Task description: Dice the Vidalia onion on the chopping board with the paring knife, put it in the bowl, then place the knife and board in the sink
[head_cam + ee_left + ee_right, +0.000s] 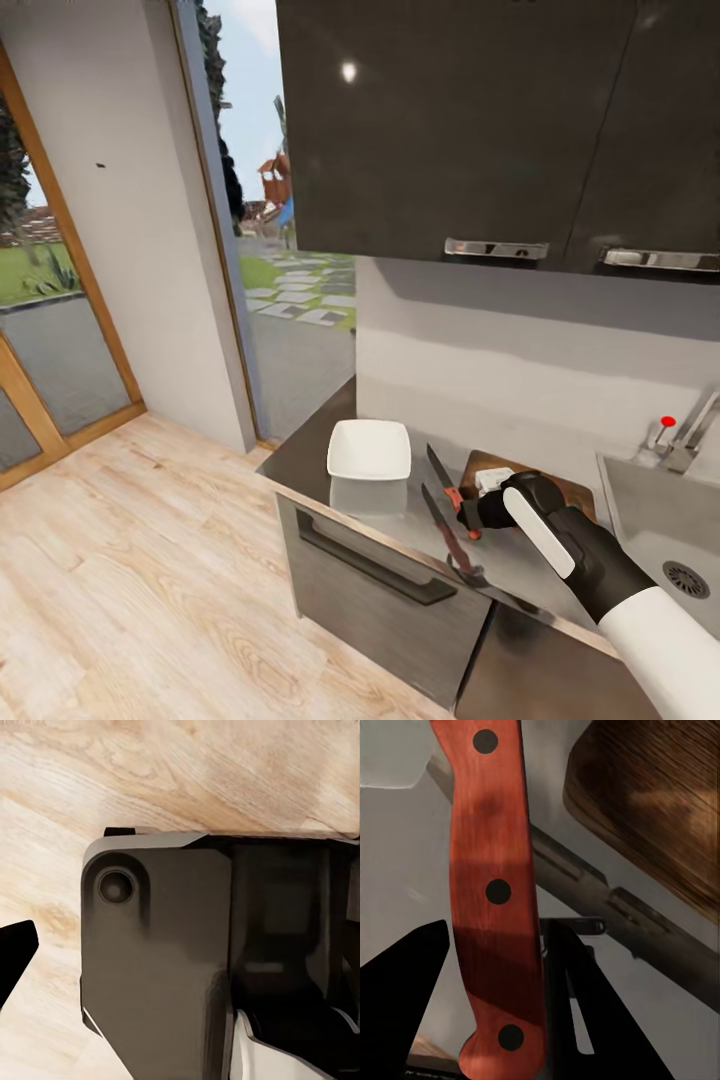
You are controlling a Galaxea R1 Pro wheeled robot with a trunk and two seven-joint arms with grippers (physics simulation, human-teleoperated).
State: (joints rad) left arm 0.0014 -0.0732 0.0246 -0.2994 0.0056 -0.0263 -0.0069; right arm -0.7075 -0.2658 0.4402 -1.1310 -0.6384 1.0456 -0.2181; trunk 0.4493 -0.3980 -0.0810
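Knife (495,892): red-orange handle sits between your right gripper's (495,1005) fingers, which close on it; blade points toward the bowl. Countertop (400,525): grey slab, carrying everything below. Sink (650,520): at the slab's right end. Bowl (369,449): white, square, near the left end. Board (480,465): brown wood, just beside the knife. Left gripper (11,960): one dark fingertip over wood floor; you cannot tell its spread.

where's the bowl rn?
Head view: the bowl sits on the countertop near its left end, left of the paring knife and the chopping board, apart from both.
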